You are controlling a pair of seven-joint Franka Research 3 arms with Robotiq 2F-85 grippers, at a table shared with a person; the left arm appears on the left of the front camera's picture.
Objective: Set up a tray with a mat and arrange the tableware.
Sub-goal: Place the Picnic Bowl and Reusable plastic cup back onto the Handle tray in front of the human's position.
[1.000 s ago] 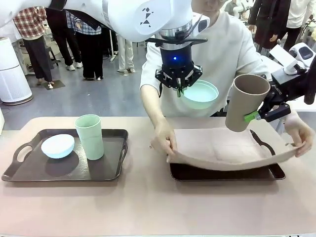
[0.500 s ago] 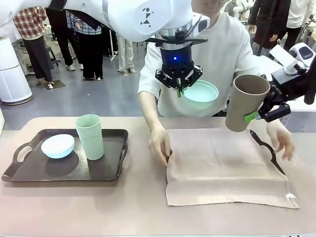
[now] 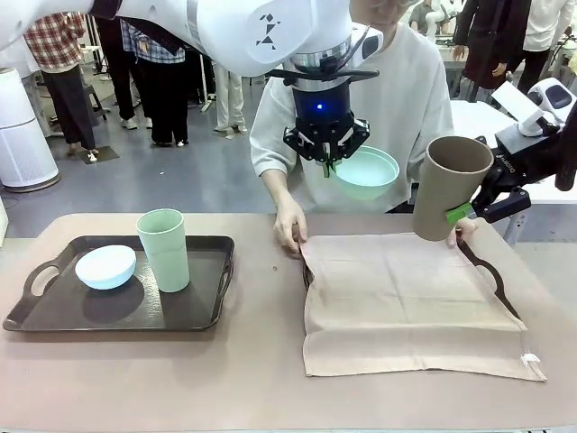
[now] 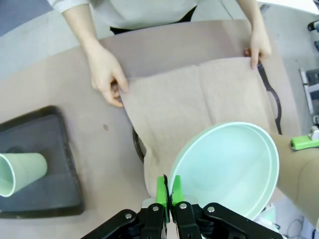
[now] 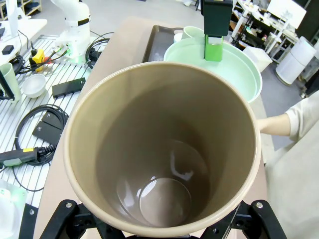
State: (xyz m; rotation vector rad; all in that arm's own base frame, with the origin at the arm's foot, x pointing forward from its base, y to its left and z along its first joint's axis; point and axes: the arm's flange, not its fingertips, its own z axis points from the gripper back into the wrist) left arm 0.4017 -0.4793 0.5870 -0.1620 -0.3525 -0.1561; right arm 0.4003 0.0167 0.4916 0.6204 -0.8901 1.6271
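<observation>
the left gripper (image 3: pixel 325 163) is hanging high above the middle of the surface (image 3: pixel 261 379), its fingers (image 4: pixel 162 191) pressed together on the near rim of the mint green bowl (image 3: pixel 366 171). the bowl is riding in the air, tilted, with its hollow facing the front camera. at about three o'clock the right gripper (image 3: pixel 466 215) is clamping the brown tumbler (image 3: pixel 448 185) by its wall, a green pad lying against the lower side; the tumbler is hanging off the surface, leaning, mouth uppermost. in the right wrist view its empty inside (image 5: pixel 164 149) is facing the camera, with the mint green bowl (image 5: pixel 234 64) just beyond its rim.

below both, the beige mat (image 3: pixel 406 302) is lying spread over a dark tray (image 3: pixel 488 270), covering nearly all of it and spilling past its six o'clock edge. the person's two hands are resting at the mat's twelve o'clock corners: one hand (image 3: pixel 290 225) at the eleven o'clock corner, the other hand (image 4: pixel 259 45) at the one o'clock corner.

at nine o'clock a second dark tray (image 3: pixel 194 316) is carrying the pale blue bowl (image 3: pixel 105 267) and, just beside it toward three o'clock, the light green tumbler (image 3: pixel 163 250), standing upright.
</observation>
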